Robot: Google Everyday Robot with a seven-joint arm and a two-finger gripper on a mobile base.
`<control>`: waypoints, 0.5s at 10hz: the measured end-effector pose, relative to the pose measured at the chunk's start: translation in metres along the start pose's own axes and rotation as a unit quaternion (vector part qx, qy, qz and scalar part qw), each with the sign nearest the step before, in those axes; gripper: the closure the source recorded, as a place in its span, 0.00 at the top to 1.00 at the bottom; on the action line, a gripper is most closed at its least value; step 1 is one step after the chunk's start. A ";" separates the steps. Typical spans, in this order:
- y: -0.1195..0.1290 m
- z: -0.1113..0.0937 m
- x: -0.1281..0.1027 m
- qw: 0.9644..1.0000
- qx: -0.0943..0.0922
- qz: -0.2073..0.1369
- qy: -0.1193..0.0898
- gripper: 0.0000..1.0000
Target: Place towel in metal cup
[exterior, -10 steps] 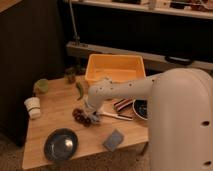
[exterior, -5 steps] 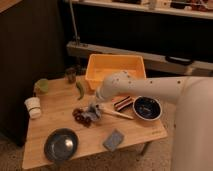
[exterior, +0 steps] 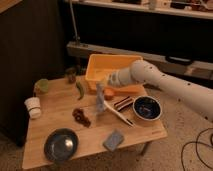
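Note:
The towel (exterior: 100,101), a thin pale cloth, hangs straight down from my gripper (exterior: 103,84), its lower end just above the table near the middle. My gripper is shut on its top end, in front of the yellow tub's front left corner. The white arm (exterior: 160,82) reaches in from the right. The metal cup (exterior: 71,75), a small dark tumbler, stands upright at the back left of the table, to the left of the gripper and apart from it.
A yellow tub (exterior: 116,64) stands at the back. A light green cup (exterior: 41,86) and a white ribbed cup (exterior: 32,106) are at the left. A green vegetable (exterior: 80,90), dark fruit (exterior: 80,116), a grey bowl (exterior: 61,144), a blue-grey pad (exterior: 114,140) and a blue bowl (exterior: 146,107) lie around.
The arm has swung away from the camera toward the right. The towel has come up off the table and now hangs from the gripper.

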 end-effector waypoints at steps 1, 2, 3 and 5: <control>0.005 -0.010 -0.015 1.000 -0.021 0.003 -0.019 0.00; 0.011 -0.021 -0.037 0.998 -0.042 0.004 -0.040 0.00; 0.016 -0.029 -0.053 0.997 -0.052 0.002 -0.053 0.00; 0.027 -0.045 -0.091 0.995 -0.066 -0.005 -0.072 0.00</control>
